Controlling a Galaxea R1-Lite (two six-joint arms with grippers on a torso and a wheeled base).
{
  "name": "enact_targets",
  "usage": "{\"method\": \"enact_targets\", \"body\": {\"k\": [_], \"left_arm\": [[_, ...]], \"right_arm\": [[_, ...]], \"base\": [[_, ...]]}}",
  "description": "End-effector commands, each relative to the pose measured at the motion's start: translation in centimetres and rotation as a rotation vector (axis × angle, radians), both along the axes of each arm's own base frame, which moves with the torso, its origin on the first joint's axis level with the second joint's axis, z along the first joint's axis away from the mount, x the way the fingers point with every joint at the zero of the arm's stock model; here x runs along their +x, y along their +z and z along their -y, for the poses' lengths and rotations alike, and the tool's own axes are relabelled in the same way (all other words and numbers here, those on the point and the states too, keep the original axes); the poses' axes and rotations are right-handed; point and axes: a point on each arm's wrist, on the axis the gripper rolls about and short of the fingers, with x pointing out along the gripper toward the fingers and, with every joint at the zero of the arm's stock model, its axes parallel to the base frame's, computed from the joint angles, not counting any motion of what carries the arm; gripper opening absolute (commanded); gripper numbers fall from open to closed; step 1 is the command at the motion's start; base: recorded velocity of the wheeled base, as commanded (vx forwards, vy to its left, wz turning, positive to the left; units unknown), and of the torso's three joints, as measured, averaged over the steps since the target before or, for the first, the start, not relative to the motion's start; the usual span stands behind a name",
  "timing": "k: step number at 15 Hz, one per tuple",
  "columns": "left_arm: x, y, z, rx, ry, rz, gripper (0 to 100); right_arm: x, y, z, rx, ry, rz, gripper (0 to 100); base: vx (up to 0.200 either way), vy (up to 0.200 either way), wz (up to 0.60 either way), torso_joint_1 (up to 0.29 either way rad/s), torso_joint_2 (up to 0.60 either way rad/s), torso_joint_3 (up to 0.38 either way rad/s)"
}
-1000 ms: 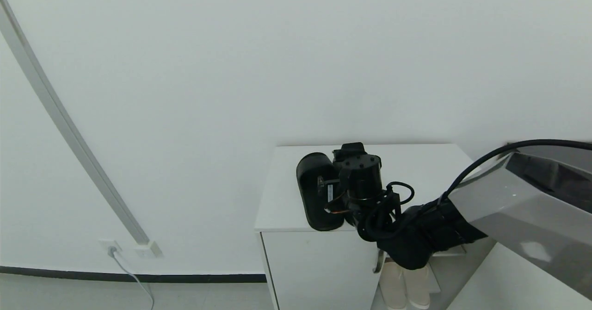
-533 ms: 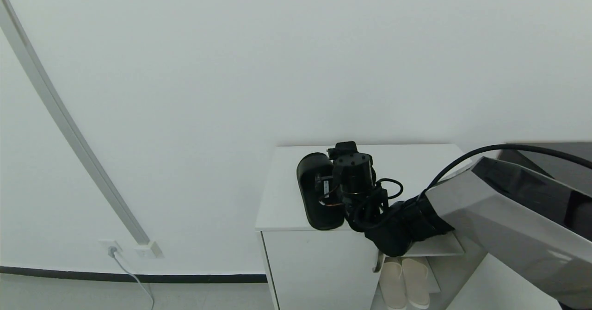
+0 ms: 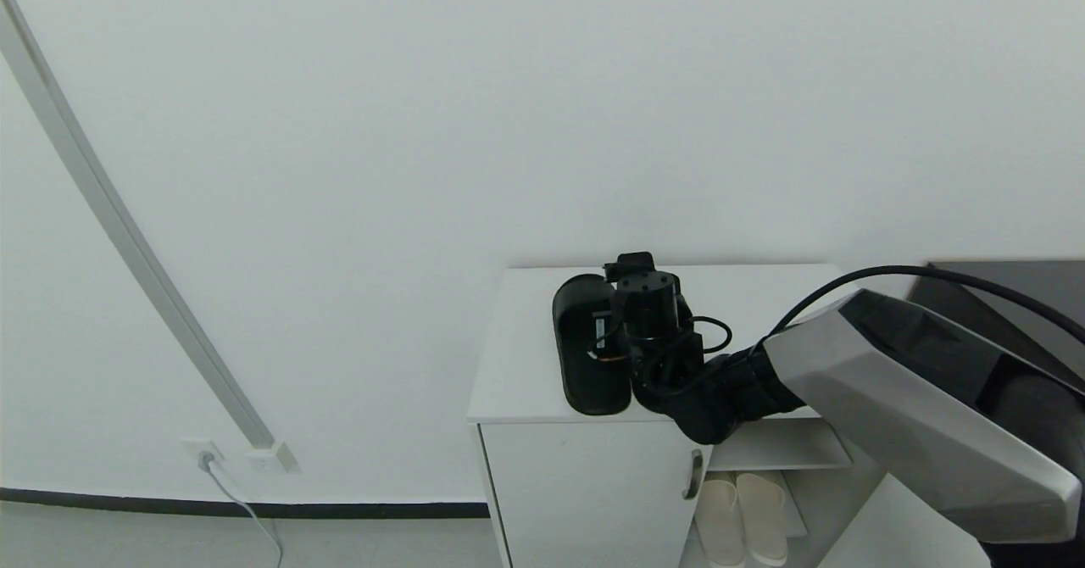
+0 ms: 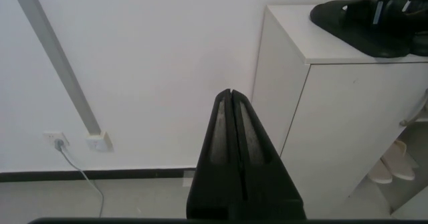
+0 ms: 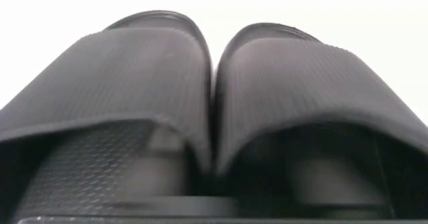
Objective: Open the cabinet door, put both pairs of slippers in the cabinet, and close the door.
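Observation:
A pair of black slippers [image 3: 583, 356] lies on top of the white cabinet [image 3: 517, 364], near its front edge. My right gripper [image 3: 623, 341] is over the pair from the right, and the wrist hides the nearer slipper. In the right wrist view both black slippers [image 5: 214, 97] sit side by side, straps touching, very close to the camera. A pair of white slippers [image 3: 746, 513] stands inside the cabinet under a shelf [image 3: 788, 449]. The right door [image 3: 890, 526] is swung open. My left gripper [image 4: 231, 127] hangs shut and holds nothing, left of the cabinet [image 4: 334, 124].
The cabinet's left door [image 3: 585, 492] is closed, with a metal handle [image 3: 695, 473] at its edge. A wall socket with a cable [image 3: 202, 456] and a slanted cable duct [image 3: 127, 237] are on the wall to the left. Bare floor lies left of the cabinet.
My right arm has stretched forward over the cabinet top, uncovering the white slippers and shelf below. The black slippers have shifted slightly right and back with the gripper.

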Motion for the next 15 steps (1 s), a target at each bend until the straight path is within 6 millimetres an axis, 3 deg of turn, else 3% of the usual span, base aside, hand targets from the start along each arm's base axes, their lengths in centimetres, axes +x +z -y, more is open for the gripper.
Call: {"method": "enact_targets", "body": {"k": [1, 3, 6, 9, 15], "left_arm": [[0.0, 0.0, 0.0, 0.000, -0.001, -0.001, 0], [0.0, 0.0, 0.0, 0.000, 0.001, -0.001, 0], [0.0, 0.0, 0.0, 0.000, 0.001, -0.001, 0], [0.0, 0.0, 0.0, 0.000, 0.002, -0.001, 0], [0.0, 0.0, 0.0, 0.000, 0.002, -0.001, 0]], "right_arm": [[0.0, -0.2, 0.0, -0.002, 0.001, -0.002, 0], [-0.3, 0.6, 0.1, 0.004, 0.002, 0.005, 0], [-2.5, 2.7, 0.6, 0.007, 0.024, 0.009, 0], [-7.8, 5.0, 2.0, 0.001, 0.085, -0.012, 0], [-16.4, 5.8, 7.2, 0.005, 0.246, -0.042, 0]], "base": [[0.000, 0.000, 0.00, 0.000, 0.00, 0.000], [0.000, 0.000, 0.00, 0.000, 0.00, 0.000], [0.000, 0.000, 0.00, 0.000, 0.00, 0.000], [0.000, 0.000, 0.00, 0.000, 0.00, 0.000], [0.000, 0.000, 0.00, 0.000, 0.00, 0.000]]}}
